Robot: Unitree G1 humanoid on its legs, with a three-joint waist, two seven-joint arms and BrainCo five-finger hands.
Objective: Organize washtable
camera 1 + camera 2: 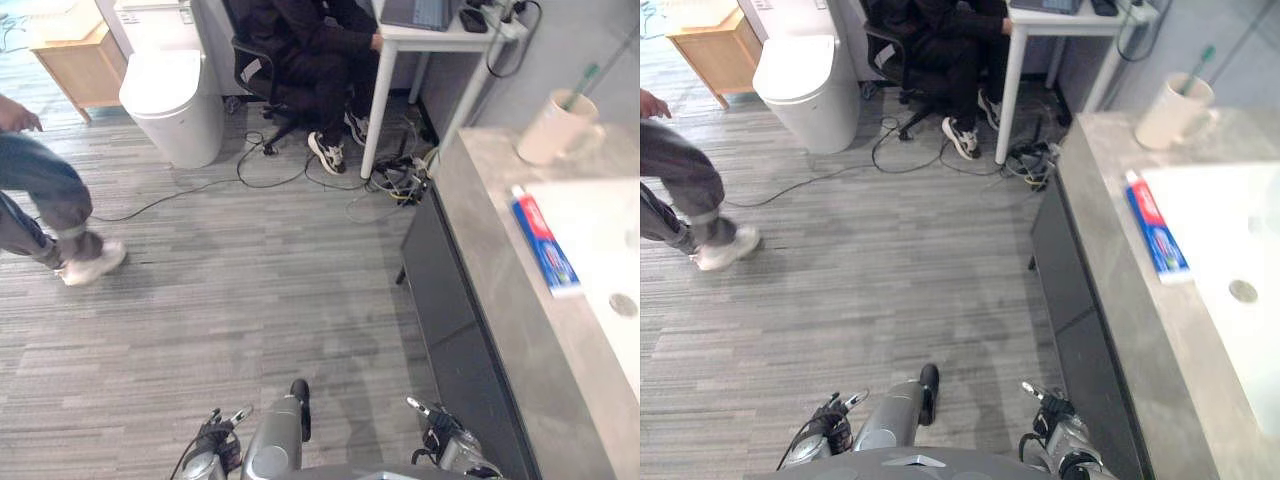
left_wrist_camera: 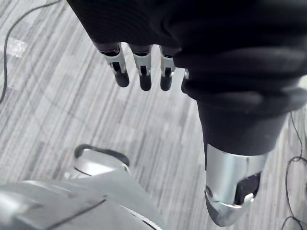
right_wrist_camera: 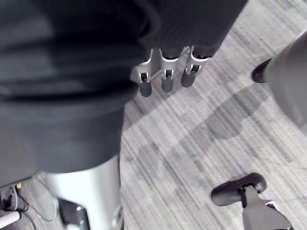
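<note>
Both arms hang low over the floor (image 1: 250, 300). The left hand (image 2: 144, 76) and right hand (image 3: 165, 79) point loosely straight fingers downward, empty. Well ahead of the right hand, the grey surface (image 1: 480, 230) carries a cup (image 1: 555, 125) and a toothpaste tube (image 1: 543, 245).

A white toilet (image 1: 170, 100) stands far left beside a wooden cabinet (image 1: 80, 55). A person in black (image 1: 310, 50) sits on an office chair (image 1: 255, 75) at a white desk (image 1: 440, 42), with tangled cables (image 1: 395, 180) below it. Another person (image 1: 45, 200) walks at the left across the grey floor (image 1: 250, 300).
</note>
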